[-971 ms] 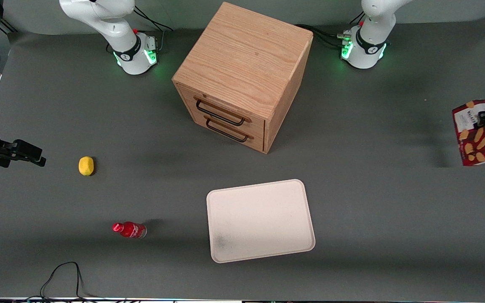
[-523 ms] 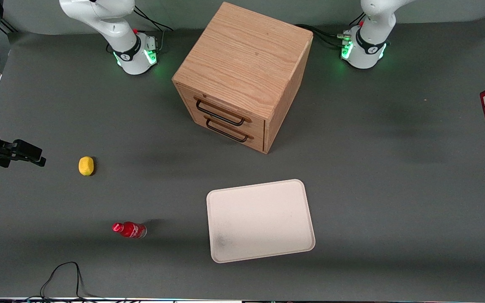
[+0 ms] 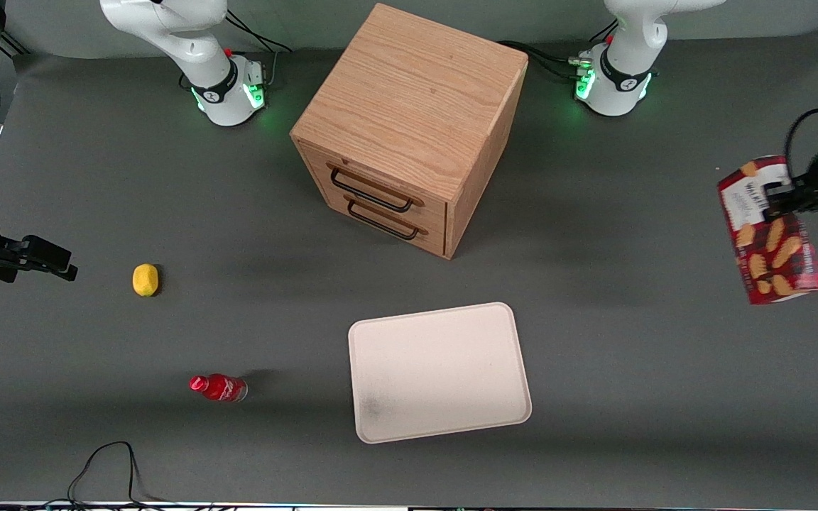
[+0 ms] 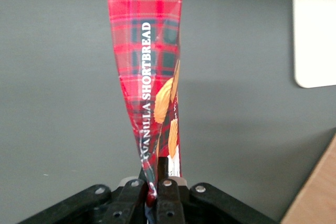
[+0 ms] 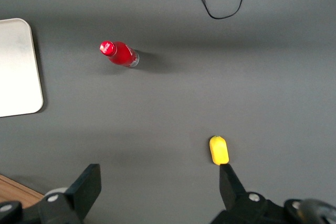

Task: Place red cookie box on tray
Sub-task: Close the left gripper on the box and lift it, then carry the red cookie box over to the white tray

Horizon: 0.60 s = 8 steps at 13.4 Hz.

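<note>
The red cookie box [image 3: 772, 238], a slim dark-red tartan carton with a white label end and biscuit pictures, hangs in the air at the working arm's end of the table. My left gripper [image 3: 782, 200] is shut on its white-label end. In the left wrist view the fingers [image 4: 167, 182] pinch the box [image 4: 149, 61] and squash that end flat. The tray [image 3: 439, 371], pale cream with a grey smudge, lies flat on the table nearer the front camera than the cabinet, well apart from the box. Its corner shows in the left wrist view [image 4: 315, 30].
A wooden two-drawer cabinet [image 3: 409, 121] stands mid-table. A small red bottle [image 3: 218, 387] and a yellow object [image 3: 145, 279] lie toward the parked arm's end. A black cable [image 3: 107, 465] loops at the front edge.
The box, held in my left gripper, swung out to the table's end half a second ago and has now come back inward, toward the middle of the table, tilted.
</note>
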Motion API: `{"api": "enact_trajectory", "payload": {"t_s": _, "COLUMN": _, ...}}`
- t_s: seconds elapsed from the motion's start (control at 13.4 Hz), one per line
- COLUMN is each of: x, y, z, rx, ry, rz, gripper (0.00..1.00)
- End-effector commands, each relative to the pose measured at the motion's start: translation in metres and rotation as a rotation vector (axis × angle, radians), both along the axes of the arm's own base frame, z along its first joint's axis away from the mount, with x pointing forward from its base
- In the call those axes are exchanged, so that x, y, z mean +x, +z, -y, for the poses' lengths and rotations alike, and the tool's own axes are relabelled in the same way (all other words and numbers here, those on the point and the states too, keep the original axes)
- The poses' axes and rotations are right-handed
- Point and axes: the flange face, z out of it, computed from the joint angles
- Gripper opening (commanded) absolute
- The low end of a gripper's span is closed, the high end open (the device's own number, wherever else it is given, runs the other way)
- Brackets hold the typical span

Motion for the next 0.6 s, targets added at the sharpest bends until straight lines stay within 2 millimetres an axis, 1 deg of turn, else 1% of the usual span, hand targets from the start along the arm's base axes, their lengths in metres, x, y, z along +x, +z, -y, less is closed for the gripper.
{"api": "enact_trajectory", "payload": {"t_s": 0.0, "x": 0.028, "y": 0.014, "z": 0.07, "rx": 0.026, "ry": 0.066, "rz": -0.015, "gripper": 0.0}}
{"api": "enact_trajectory", "payload": {"t_s": 0.07, "x": 0.032, "y": 0.015, "z": 0.102, "rx": 0.027, "ry": 0.085, "rz": -0.011, "gripper": 0.0}}
{"api": "enact_trajectory", "payload": {"t_s": 0.22, "x": 0.039, "y": 0.006, "z": 0.164, "rx": 0.035, "ry": 0.118, "rz": -0.025, "gripper": 0.0}}
{"api": "enact_trajectory", "payload": {"t_s": 0.37, "x": 0.046, "y": -0.009, "z": 0.219, "rx": 0.043, "ry": 0.149, "rz": -0.021, "gripper": 0.0}}
{"api": "enact_trajectory", "payload": {"t_s": 0.45, "x": 0.047, "y": -0.016, "z": 0.244, "rx": 0.04, "ry": 0.143, "rz": -0.019, "gripper": 0.0}}
{"api": "enact_trajectory", "payload": {"t_s": 0.52, "x": 0.046, "y": -0.017, "z": 0.265, "rx": 0.032, "ry": 0.148, "rz": -0.01, "gripper": 0.0}}
